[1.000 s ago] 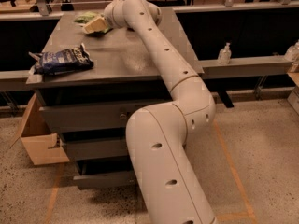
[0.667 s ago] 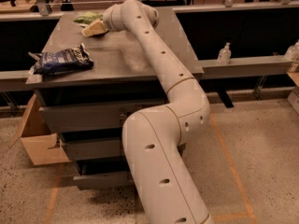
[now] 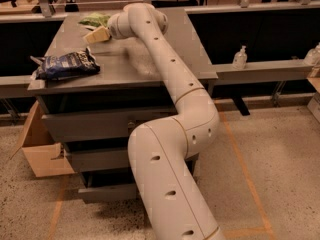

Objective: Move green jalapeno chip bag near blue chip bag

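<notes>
The green jalapeno chip bag [image 3: 94, 20] lies at the far edge of the grey table top [image 3: 150, 64], left of the arm's wrist. My gripper [image 3: 97, 34] is just in front of that bag, low over the table and pointing left. Whether it touches the bag cannot be told. The blue chip bag [image 3: 67, 65] lies at the table's front left corner, well apart from the green bag and the gripper. My white arm [image 3: 170, 74] reaches across the table from the front right.
An open cardboard box [image 3: 37, 149] stands on the floor left of the cabinet. The cabinet has drawers [image 3: 90, 126] below the top. A clear pump bottle [image 3: 240, 57] stands on the ledge to the right. A rail runs behind the table.
The arm has swung a little to the left and the gripper has come slightly forward, away from the far edge. Both bags lie where they were.
</notes>
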You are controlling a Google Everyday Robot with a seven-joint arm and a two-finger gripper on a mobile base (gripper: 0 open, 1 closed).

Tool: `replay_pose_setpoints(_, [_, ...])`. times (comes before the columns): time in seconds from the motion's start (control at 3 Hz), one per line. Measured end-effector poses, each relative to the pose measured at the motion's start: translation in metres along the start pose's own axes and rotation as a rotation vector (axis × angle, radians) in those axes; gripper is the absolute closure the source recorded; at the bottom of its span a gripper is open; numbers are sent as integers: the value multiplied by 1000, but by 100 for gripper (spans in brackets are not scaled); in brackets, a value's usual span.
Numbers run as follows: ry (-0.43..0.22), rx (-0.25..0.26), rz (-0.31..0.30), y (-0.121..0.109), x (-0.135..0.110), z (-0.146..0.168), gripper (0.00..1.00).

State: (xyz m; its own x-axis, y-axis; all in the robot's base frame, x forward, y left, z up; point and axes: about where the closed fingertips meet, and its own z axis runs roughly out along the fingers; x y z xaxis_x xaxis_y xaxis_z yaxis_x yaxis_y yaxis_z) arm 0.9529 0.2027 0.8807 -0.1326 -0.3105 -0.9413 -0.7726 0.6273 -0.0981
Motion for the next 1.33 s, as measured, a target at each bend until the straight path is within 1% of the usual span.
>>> replay_pose_setpoints(0.33, [-43, -31, 70, 6, -3, 5, 17])
replay_pose_setpoints(0.67, [-89, -43, 107, 7, -11, 5, 40])
replay_pose_setpoints(1.0, [-107, -51, 99, 8, -17, 2, 72])
replay_pose_setpoints(1.33, [-96, -47, 85, 7, -18, -1, 95])
